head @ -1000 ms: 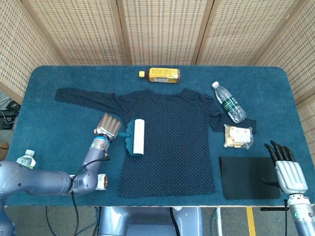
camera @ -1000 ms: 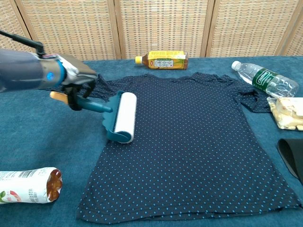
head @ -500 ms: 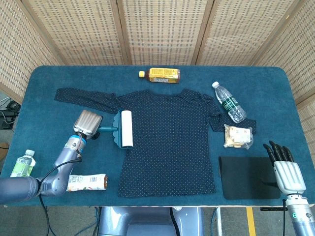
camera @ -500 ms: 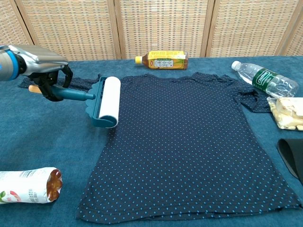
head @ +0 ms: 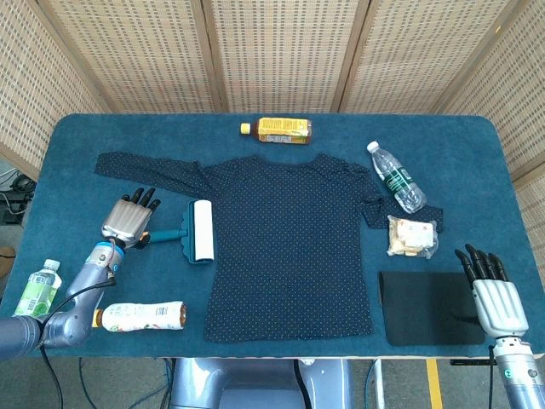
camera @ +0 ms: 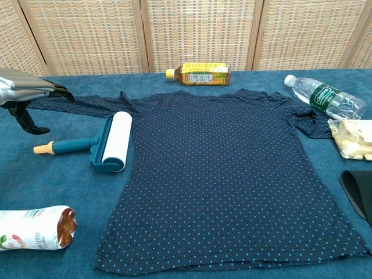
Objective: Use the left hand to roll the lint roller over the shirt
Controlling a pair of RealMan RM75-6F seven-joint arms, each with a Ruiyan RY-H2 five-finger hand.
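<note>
On blue surface, at shirt's left edge: lint roller lying released.
Roller head on or just off shirt hem, hard to tell which; handle pointing away toward left hand. Left hand hovering beside handle end, fingers spread, holding nothing. Right hand near front right corner beside black mat, fingers extended, empty. Drink bottle lying near front left.

Light: bright, even illumination is falling from above across both views.
Shadows: only soft, thin ones are showing under the lint roller.
Glare: the water bottle is catching small highlights.
Focus: both views are staying sharp; no motion blur.
</note>
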